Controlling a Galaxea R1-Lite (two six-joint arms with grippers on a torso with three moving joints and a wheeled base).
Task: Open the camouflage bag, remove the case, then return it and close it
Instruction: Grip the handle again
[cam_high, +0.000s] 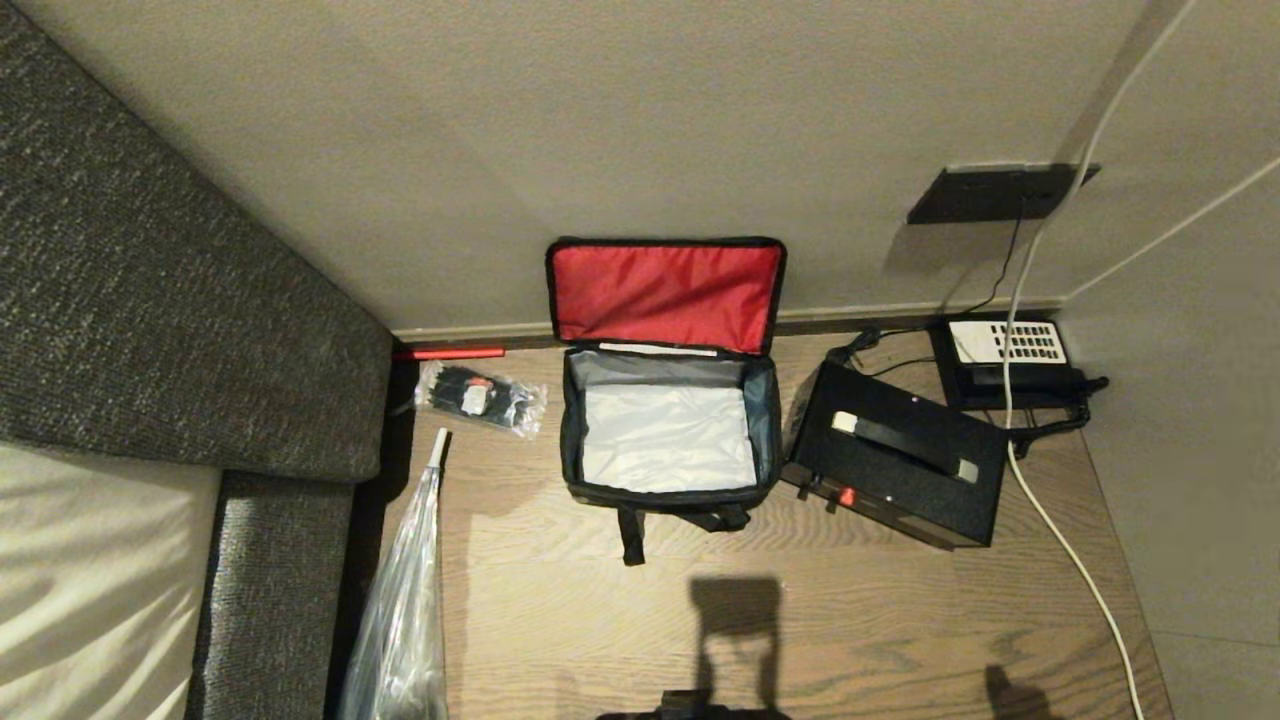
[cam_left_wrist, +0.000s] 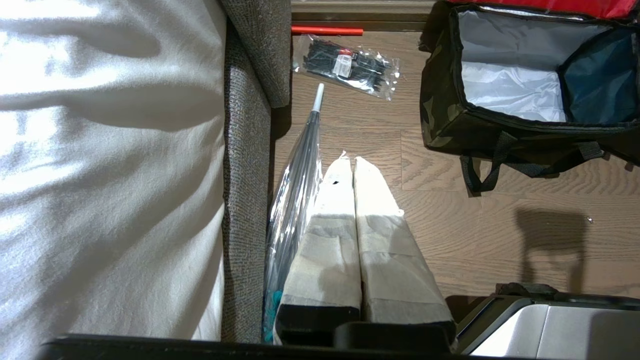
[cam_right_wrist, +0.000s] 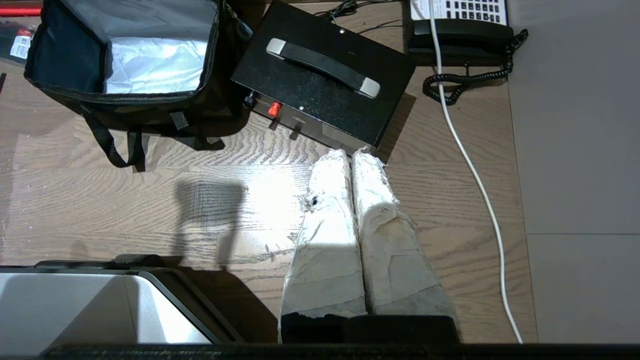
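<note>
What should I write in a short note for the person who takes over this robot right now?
Left gripper: fingers shut, empty, parked above the floor near the bed.
Right gripper: fingers shut, empty, above the floor just short of the case.
Camouflage bag: on the floor by the wall, lid up, nothing visible inside.
Case: out, on the floor on the bag's right, handle up.
Done: bag opened, case removed.
Left: put the case back, close the bag.

the umbrella (cam_high: 400, 610) runs off the head view's near edge; the packet (cam_high: 480, 397) label print is too small to read.
</note>
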